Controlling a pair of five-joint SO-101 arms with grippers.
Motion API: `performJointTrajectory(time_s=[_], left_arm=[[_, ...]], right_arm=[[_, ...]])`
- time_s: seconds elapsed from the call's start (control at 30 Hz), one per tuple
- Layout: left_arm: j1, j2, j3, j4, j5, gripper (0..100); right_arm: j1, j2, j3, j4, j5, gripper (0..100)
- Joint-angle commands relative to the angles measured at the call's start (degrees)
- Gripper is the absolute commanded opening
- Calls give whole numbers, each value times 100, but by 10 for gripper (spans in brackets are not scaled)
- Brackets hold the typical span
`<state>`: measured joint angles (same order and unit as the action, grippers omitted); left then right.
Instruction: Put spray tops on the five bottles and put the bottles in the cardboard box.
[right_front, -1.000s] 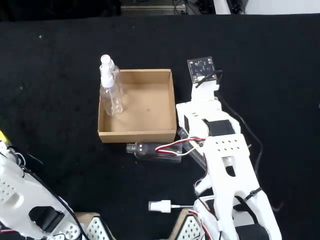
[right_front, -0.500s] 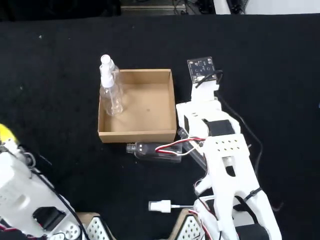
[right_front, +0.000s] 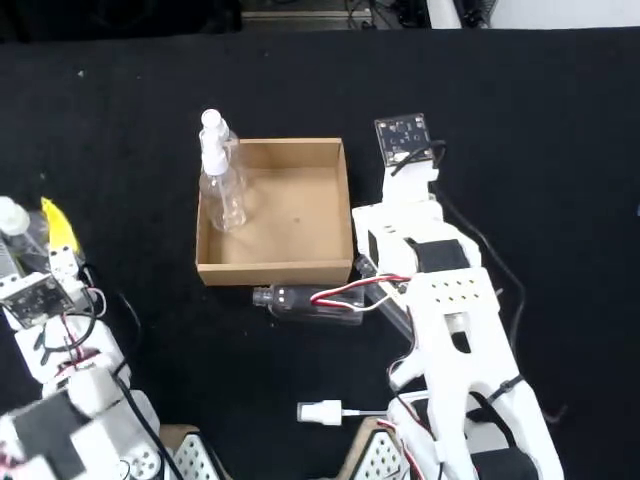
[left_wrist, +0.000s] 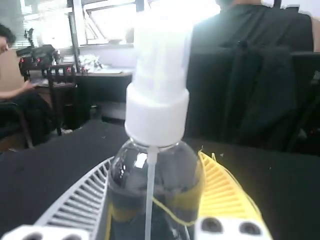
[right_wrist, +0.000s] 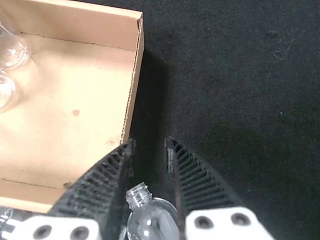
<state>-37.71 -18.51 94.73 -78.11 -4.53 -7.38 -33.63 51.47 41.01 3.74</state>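
Note:
My left gripper (right_front: 35, 225) is at the table's left edge, left of the cardboard box (right_front: 275, 271), shut on a clear bottle (left_wrist: 156, 185) fitted with a white spray top (left_wrist: 157, 107). The bottle stands upright between its grey and yellow fingers. My right gripper (right_wrist: 148, 142) is by the box's front right corner, shut and empty above an uncapped bottle (right_wrist: 145, 220) whose open neck points toward the box wall (right_wrist: 135, 65). Two capped bottles (right_front: 222, 185) stand in the box's far left corner. Another bottle (right_front: 305, 300) lies in front of the box.
A loose white spray top (right_front: 320, 411) lies near the table's front edge between the two arm bases. The right arm's body (right_front: 450, 300) covers the table right of the box. Black cloth covers the whole table.
The left arm has swung up from the lower left corner, carrying its capped bottle farther up the table's left edge. The right arm and the lying bottle have not moved.

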Motion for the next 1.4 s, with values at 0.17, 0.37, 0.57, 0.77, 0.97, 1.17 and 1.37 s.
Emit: performJointTrajectory(time_s=[0.17,0.37,0.57,0.77,0.97,1.17,1.37], left_arm=[[725,-2875,-145,3446,9,28],[1086,-4993,259,4756,9,28],[1692,-6927,312,6804,9,29],[2686,-8659,268,8378,9,29],[3609,-8431,277,8563,9,29],[4215,-8369,277,8554,9,29],[4505,-8299,277,8536,9,30]], right_arm=[[-114,4,-13,-246,62,78],[-132,4,127,-431,62,78],[-123,4,171,-484,62,78],[-132,-4,268,-519,62,78],[-132,-4,277,-519,62,78],[-132,4,277,-527,62,78],[-132,4,382,-809,62,78]])
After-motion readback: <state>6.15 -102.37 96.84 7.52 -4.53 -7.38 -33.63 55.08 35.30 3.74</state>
